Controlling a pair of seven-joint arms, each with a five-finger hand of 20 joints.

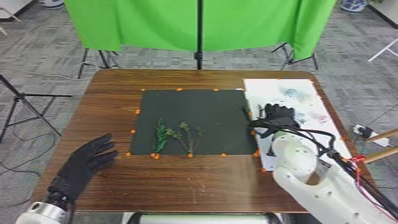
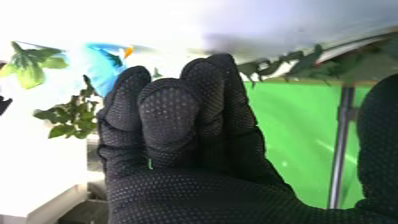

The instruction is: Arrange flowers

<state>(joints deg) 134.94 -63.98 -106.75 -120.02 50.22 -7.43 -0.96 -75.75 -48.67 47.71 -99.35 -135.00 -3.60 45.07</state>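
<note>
Leafy stem (image 1: 161, 134) and thin sprigs (image 1: 185, 127) lie on near half of black mat (image 1: 209, 107). Right of mat is my right hand (image 1: 281, 113), fingers curled closed, gripping a leafy stem. Left of mat: my left hand (image 1: 86, 159), fingers loosely extended

table (image 1: 102, 115): brown wood, grained, soft sheen | mat (image 1: 226, 115): black, matt, smooth-looking | curtain (image 1: 142, 25): green cloth, matt, folded | pole (image 2: 342, 145): metallic, smooth, shiny | right hand (image 1: 281, 113): black fabric, matt, textured mesh | right arm (image 1: 298, 162): white, smooth, hard-looking shell | floor (image 1: 53, 60): grey carpet, matt, rough-looking
</note>
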